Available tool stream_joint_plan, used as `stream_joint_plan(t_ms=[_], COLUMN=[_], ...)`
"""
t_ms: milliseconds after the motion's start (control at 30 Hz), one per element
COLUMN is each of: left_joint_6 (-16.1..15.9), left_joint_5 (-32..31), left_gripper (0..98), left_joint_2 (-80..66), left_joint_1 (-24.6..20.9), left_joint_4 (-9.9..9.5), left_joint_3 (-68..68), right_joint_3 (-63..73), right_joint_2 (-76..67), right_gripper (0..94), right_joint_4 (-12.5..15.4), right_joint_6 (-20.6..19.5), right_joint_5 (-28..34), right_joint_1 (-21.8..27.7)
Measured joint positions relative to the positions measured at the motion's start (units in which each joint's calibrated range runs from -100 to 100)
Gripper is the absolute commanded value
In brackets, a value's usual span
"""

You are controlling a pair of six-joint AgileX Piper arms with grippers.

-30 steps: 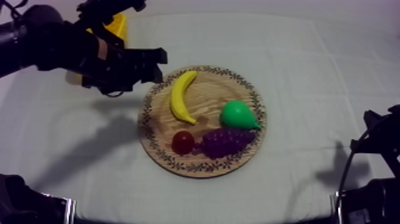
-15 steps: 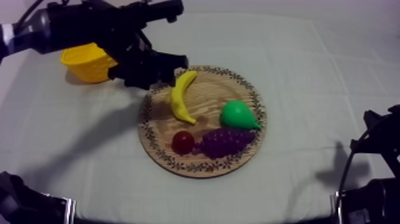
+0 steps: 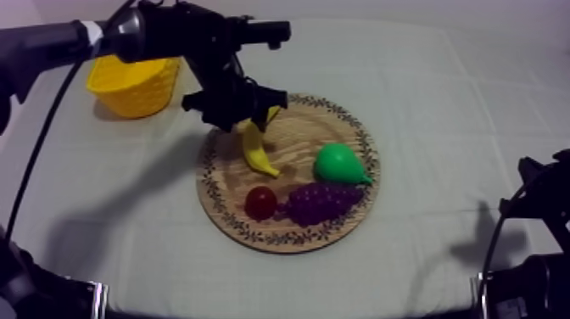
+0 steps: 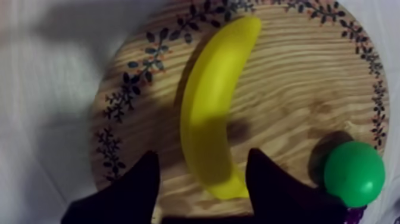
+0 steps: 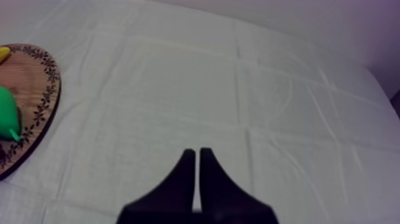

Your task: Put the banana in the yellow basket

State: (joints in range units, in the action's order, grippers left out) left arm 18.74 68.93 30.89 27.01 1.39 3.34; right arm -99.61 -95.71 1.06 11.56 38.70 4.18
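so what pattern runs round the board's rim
Dark leafy sprigs around the wooden board rim, clearest in the left wrist view.

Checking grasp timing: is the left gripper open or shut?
Open. The left gripper has its fingers apart, one each side of the banana lying on the wooden board.

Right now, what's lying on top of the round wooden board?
A banana, a green pear, purple grapes and a small red fruit. My open left gripper straddles one end of the banana. The wooden board beneath each fruit is hidden.
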Motion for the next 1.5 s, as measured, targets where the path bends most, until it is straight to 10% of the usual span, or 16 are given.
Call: stream_joint_plan(t_ms=[867,1500], left_joint_6=[-3.3,-6.7], left_joint_5=[8.9,23.6], left_gripper=[24.9,24.4], left_joint_2=[10.9,-3.0], left_joint_1=[1.6,-9.2], left_joint_4=[-0.22,-9.81], left_joint_3=[-12.2,-30.2], right_joint_3=[0.0,0.0], right_joint_2=[0.0,0.0], right_gripper=[0.4,0.4], right_joint_4=[0.0,0.0], right_joint_6=[0.0,0.0], right_joint_5=[0.0,0.0], right_joint_1=[0.0,0.0])
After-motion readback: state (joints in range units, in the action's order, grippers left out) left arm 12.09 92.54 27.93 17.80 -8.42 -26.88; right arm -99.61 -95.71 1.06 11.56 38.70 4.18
